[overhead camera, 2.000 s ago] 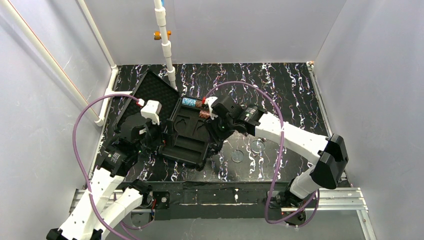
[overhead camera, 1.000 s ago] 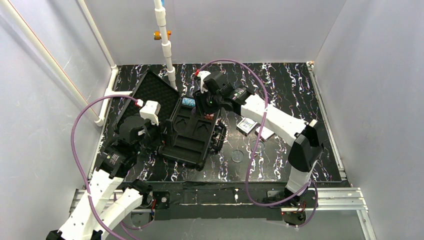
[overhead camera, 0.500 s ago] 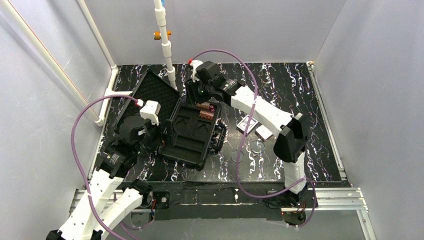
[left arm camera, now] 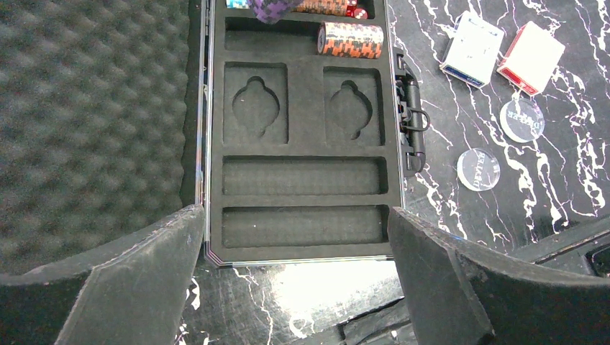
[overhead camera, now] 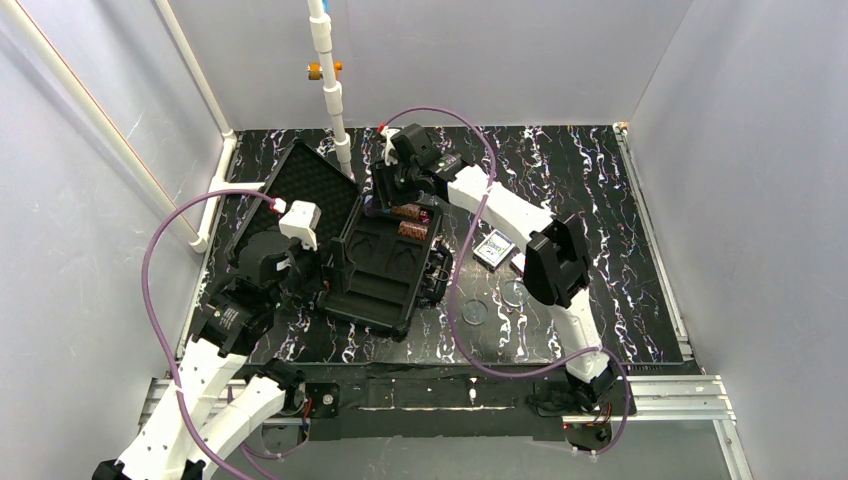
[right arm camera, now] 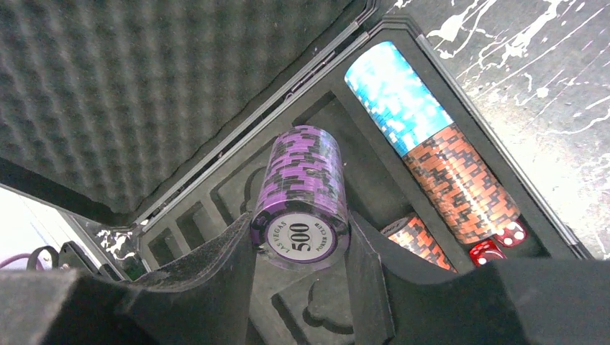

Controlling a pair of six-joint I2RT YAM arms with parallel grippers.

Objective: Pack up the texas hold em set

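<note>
My right jaws clamp a purple chip stack [right arm camera: 302, 194] by its sides, holding it over the far end of the open black case [overhead camera: 385, 270]. It hangs just beside the slot where teal chips [right arm camera: 392, 97] and brown chips [right arm camera: 460, 183] lie end to end. My left jaws stand wide, holding nothing, above the case's near end. Two card decks [left arm camera: 472, 48] and two round discs [left arm camera: 478, 169] lie on the tabletop [overhead camera: 580, 170] to the case's right.

The left wrist view's top edge is cutting off the purple chip stack [left arm camera: 273, 8] and teal chips [left arm camera: 236, 3]. From above, the right gripper [overhead camera: 386, 198] is hiding that stack; lettering on the discs [overhead camera: 475, 311] is appearing too small to read.
</note>
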